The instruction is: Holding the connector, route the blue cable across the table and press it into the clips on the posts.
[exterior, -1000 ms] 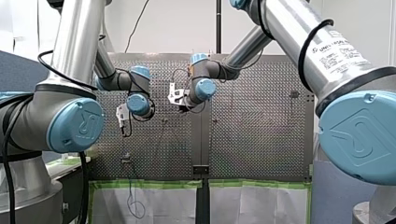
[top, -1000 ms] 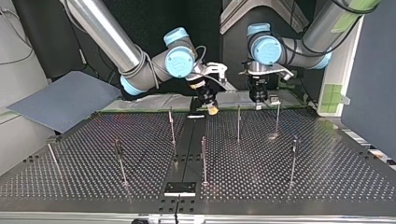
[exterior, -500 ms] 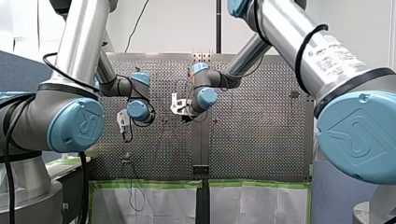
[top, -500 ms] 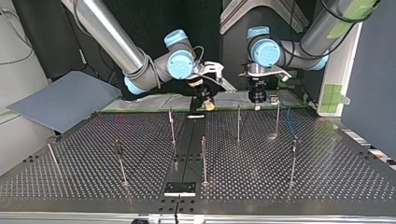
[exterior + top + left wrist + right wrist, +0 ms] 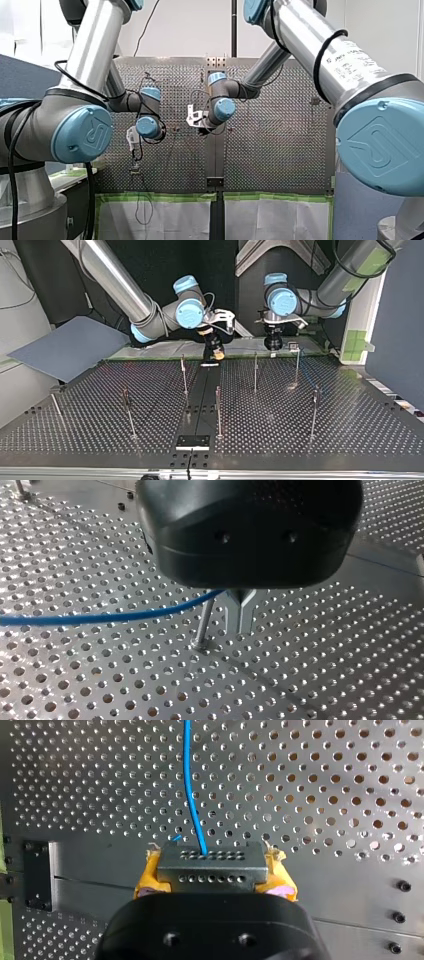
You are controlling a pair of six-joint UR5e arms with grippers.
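Observation:
My right gripper [image 5: 215, 866] is shut on a grey connector [image 5: 210, 861], its yellow pads [image 5: 146, 881] pressing on either side. The blue cable [image 5: 189, 785] leaves the connector and runs ahead over the perforated table. In the top view this gripper [image 5: 217, 355] hovers at the far edge near the middle. My left gripper [image 5: 241, 625] has its metal fingers shut, and the blue cable [image 5: 100, 616] runs in at their root. A thin post [image 5: 204, 625] stands right beside them. In the top view my left gripper [image 5: 273, 344] hangs at the far edge just right of the middle, near a post [image 5: 297, 365].
Several thin posts stand across the table [image 5: 100, 390], such as two [image 5: 183, 372] [image 5: 218, 407] near the middle. A black plate [image 5: 192, 441] lies at the near edge. A grey-blue sheet [image 5: 70, 347] slopes off the top view's left. White cloth with green tape [image 5: 165, 215] hangs below the table.
In the front view my left gripper has dropped lower and my right gripper has shifted right. In the top view my right gripper moved left with the connector.

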